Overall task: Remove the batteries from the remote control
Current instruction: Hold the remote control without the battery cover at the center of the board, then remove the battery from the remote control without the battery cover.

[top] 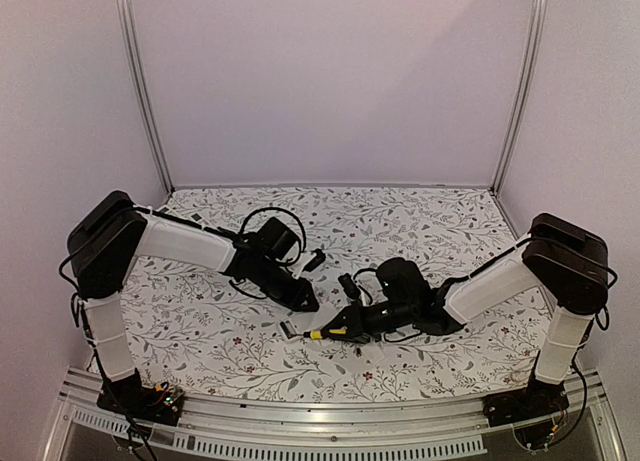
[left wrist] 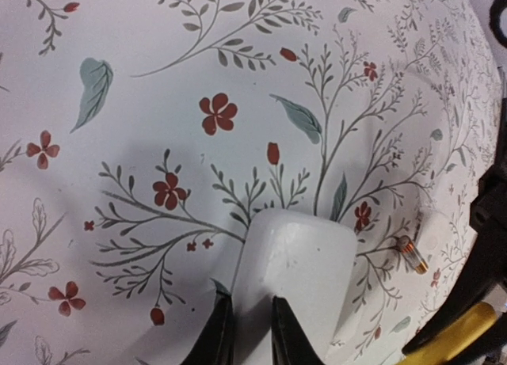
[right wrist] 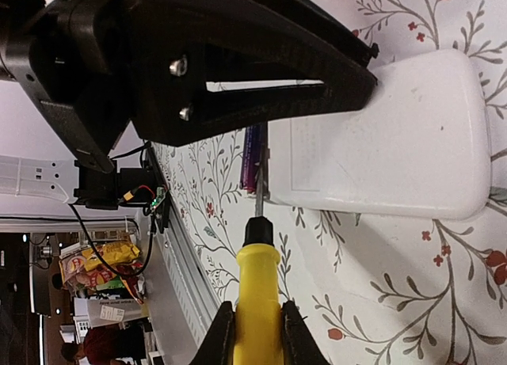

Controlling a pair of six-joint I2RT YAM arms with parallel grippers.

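The white remote control (left wrist: 305,262) lies back side up on the floral table, and my left gripper (left wrist: 245,327) is closing at its near edge, one finger on each side of a strip of it. My right gripper (right wrist: 257,333) is shut on the yellow handle of a screwdriver (right wrist: 258,278). Its metal shaft reaches the open end of the remote control (right wrist: 396,143), right beside a purple battery (right wrist: 250,163) that shows in the compartment. A loose orange-and-silver battery (left wrist: 412,254) lies on the cloth just right of the remote. From above, both grippers meet at the remote control (top: 290,329).
Two small black parts (top: 313,261) (top: 347,284) are mounted on the grippers. The aluminium rail (top: 330,426) runs along the table's near edge. White walls enclose the back and sides.
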